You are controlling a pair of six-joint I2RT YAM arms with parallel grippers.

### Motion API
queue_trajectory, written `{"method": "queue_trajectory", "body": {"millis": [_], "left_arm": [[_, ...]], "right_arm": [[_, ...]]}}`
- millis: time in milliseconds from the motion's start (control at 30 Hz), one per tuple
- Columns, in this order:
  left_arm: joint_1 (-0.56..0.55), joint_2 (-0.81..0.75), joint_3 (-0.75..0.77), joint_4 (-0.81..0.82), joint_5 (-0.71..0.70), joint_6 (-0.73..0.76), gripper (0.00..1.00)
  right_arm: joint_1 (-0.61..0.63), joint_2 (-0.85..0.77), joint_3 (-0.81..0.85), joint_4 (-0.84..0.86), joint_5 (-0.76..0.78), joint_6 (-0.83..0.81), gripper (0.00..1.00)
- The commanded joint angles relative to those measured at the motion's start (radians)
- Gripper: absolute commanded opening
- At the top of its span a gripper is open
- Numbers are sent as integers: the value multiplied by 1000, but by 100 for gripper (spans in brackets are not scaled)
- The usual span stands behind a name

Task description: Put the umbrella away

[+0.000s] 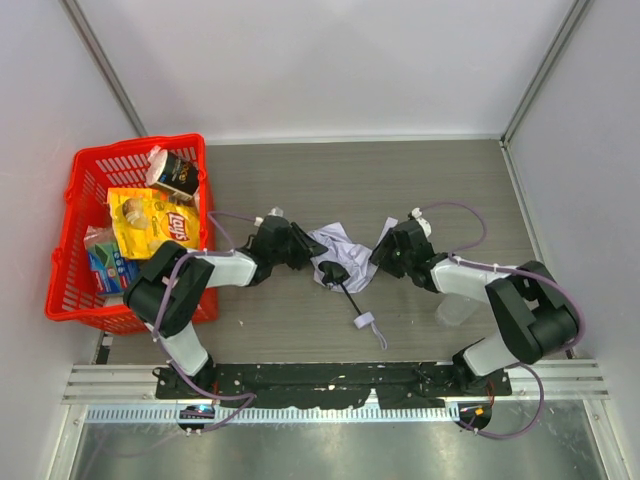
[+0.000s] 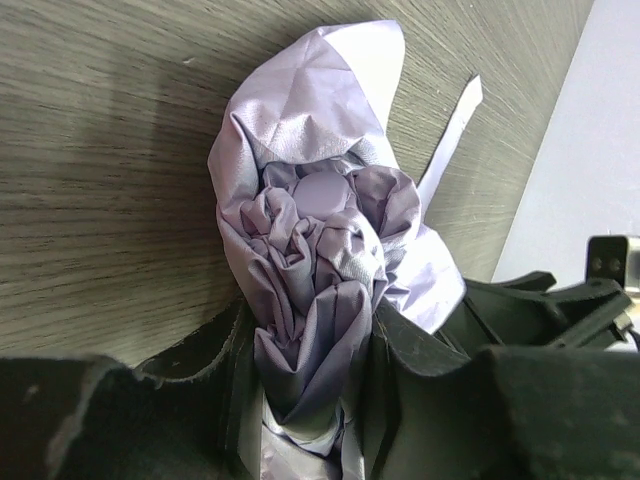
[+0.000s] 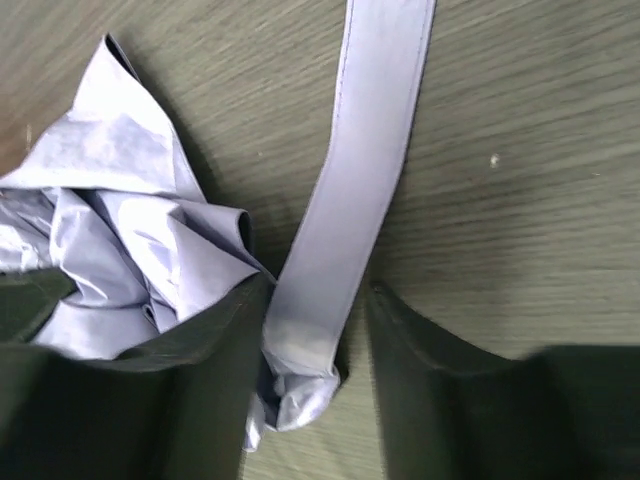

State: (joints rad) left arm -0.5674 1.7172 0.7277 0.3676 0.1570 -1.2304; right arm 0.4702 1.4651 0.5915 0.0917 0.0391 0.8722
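The umbrella lies mid-table with its pale lavender canopy (image 1: 335, 248) crumpled. Its thin black shaft (image 1: 348, 292) runs toward me to the small handle (image 1: 362, 321) and wrist strap. My left gripper (image 1: 308, 247) meets the canopy from the left. In the left wrist view it (image 2: 312, 330) is shut on a bunched roll of canopy fabric (image 2: 320, 230). My right gripper (image 1: 383, 250) is at the canopy's right edge. In the right wrist view it (image 3: 315, 300) stands open around the flat closure strap (image 3: 370, 150). The strap touches the left finger, with a gap to the right one.
A red basket (image 1: 135, 146) stands at the far left, holding a yellow chips bag (image 1: 150, 220) and other packets. A translucent object (image 1: 455, 310) lies by the right arm. Pale walls close in the table's back and both sides.
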Motion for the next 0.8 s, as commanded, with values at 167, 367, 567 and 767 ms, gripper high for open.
{"method": "queue_trajectory", "body": {"millis": [167,367,567,767], "left_arm": [[6,-60,-157,361,65,-26,0],[20,-77,-275,752,88,-93,0],[18,-128,-238,823,134,-129,0],[18,-212,-199,677,171,-57,0]], "right_arm": [[-1,3,-24,246,103,21,1],[-1,41,34,303,120,-30,1],[1,138,103,422,79,-22,1],[-24,230,204,465,71,-30,1]]}}
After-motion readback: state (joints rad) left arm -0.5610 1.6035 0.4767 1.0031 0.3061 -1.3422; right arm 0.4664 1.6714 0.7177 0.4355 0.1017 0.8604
